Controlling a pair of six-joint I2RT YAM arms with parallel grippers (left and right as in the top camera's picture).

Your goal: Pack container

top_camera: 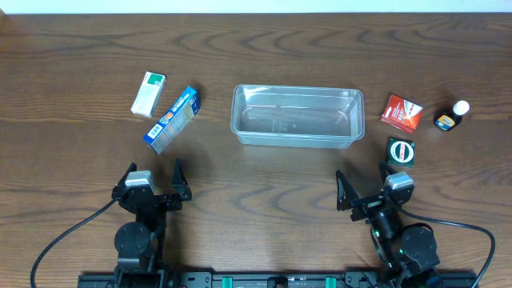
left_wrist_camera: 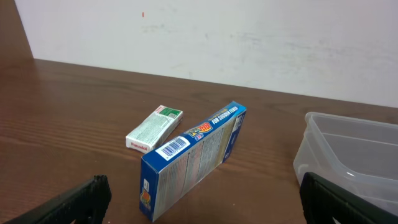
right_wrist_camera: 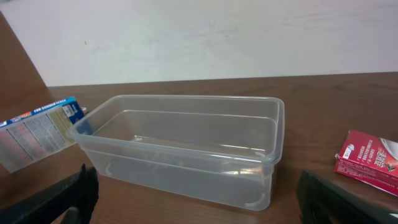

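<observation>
The clear plastic container (top_camera: 296,117) stands empty at the middle of the table; it also shows in the right wrist view (right_wrist_camera: 180,149) and at the right edge of the left wrist view (left_wrist_camera: 348,155). A blue carton (top_camera: 171,120) lies to its left, seen close in the left wrist view (left_wrist_camera: 193,158), with a green-and-white box (top_camera: 148,94) beyond it (left_wrist_camera: 154,129). A red box (top_camera: 402,113) lies right of the container (right_wrist_camera: 370,162). My left gripper (top_camera: 154,180) is open and empty near the front edge. My right gripper (top_camera: 362,186) is open and empty, facing the container.
A small dark square box (top_camera: 401,151) sits in front of the red box, close to my right gripper. A small dark bottle with a white cap (top_camera: 452,117) stands at the far right. A white wall runs behind the table.
</observation>
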